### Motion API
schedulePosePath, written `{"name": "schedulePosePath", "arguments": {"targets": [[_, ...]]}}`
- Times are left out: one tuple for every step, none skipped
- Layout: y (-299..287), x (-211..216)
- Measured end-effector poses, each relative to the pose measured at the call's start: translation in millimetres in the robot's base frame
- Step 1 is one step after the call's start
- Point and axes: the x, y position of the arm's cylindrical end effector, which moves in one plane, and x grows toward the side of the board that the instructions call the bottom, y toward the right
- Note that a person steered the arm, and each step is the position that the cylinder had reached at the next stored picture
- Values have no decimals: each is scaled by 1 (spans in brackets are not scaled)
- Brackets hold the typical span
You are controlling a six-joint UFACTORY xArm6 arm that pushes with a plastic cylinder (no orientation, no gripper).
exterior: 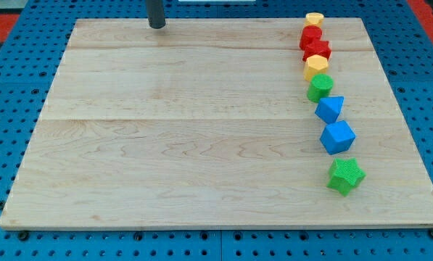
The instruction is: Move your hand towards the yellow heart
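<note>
Green star (345, 176) nearest, yellow heart (315, 18) top right, my tip (157, 26) far left, touching nothing.

The yellow heart (314, 18) lies flat on the counter (187, 145) at the view's top right, close to the top edge. Its outline appears rounded; the lobes are too small to confirm. Its lower side touches a red block (310, 36).

Our tip (157, 26) sits at the surface's (165, 159) top edge, left of centre. A column of blocks (320, 88) runs down the view's right side.
</note>
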Motion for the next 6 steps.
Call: {"name": "schedulePosePath", "arguments": {"targets": [[0, 0], [0, 0], [-11, 3], [0, -13], [29, -13], [54, -13]]}}
